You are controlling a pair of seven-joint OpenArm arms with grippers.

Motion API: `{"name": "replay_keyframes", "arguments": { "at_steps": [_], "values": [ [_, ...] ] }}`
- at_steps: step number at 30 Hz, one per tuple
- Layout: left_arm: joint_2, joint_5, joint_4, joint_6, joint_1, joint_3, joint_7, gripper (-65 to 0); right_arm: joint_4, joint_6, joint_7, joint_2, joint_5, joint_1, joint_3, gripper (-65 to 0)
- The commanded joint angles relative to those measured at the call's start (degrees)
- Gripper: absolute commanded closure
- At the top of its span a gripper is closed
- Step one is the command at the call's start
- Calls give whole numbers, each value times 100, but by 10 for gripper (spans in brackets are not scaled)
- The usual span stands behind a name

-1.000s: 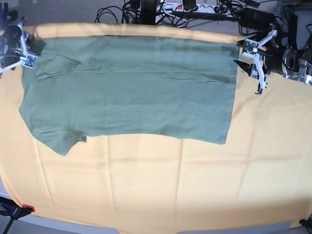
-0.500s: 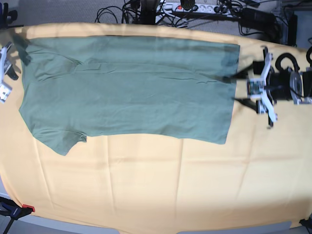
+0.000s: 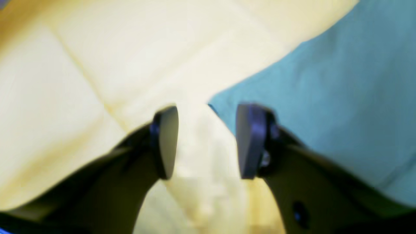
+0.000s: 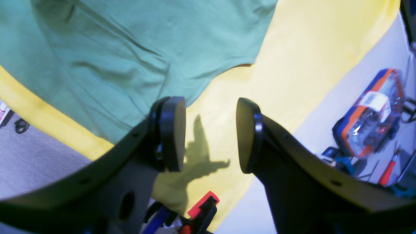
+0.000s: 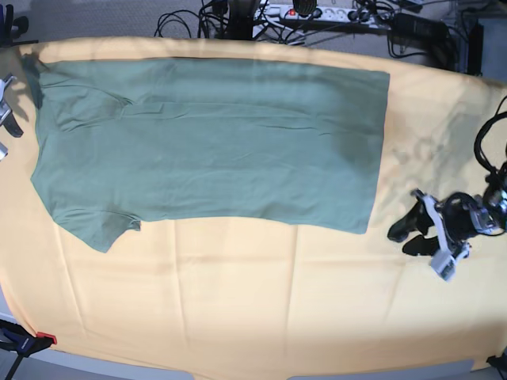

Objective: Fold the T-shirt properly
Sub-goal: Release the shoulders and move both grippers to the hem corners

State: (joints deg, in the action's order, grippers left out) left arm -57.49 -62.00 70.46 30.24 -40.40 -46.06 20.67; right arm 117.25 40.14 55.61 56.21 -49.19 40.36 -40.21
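Two hands, both with jaws apart, holding nothing. Right hand sits at 9 o'clock on the base view's edge, just off the T-shirt's sleeve end. T-shirt lies flat across the upper half of the yellow cloth on the tabletop, hem toward 3 o'clock. Left hand hangs at 4 o'clock, over bare cloth, near the shirt's lower hem corner, not touching it.
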Motion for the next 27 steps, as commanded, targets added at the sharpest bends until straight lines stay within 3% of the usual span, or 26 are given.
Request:
{"name": "replay_keyframes", "arguments": {
  "at_steps": [1, 6, 11, 15, 18, 21, 23, 25, 27],
  "values": [
    [72, -398, -385, 240, -138, 216, 57, -297, 33, -14, -50, 66, -11, -17, -79, -279],
    [946, -1226, -2326, 976, -138, 420, 258, -297, 33, -14, -122, -66, -7, -22, -79, -279],
    [1635, -1222, -3108, 976, -127, 420, 691, -297, 33, -14, -247, -66, -13, -35, -79, -279],
    [1950, -1204, -3147, 976, -120, 420, 1021, -297, 33, -14, -247, -81, -11, -37, -79, -279],
    [2173, -1279, -3147, 976, -120, 420, 1639, -297, 33, -14, -278, -96, -11, -37, -79, -279],
    [2312, -1906, -3141, 976, -122, 417, 2468, -297, 33, -14, -354, -96, -13, -35, -79, -279],
    [2319, -2300, -3101, 976, -122, 417, 2741, -295, 33, -14, -417, -96, -13, -35, -79, -279],
    [2310, -2300, -3099, 976, -155, 420, 2730, -246, 33, -35, -566, -101, -13, -35, -79, -279],
    [2299, -2300, -3099, 976, -210, 420, 2721, -114, 33, -256, -846, -140, 7, -42, -79, -279]
  ]
}}
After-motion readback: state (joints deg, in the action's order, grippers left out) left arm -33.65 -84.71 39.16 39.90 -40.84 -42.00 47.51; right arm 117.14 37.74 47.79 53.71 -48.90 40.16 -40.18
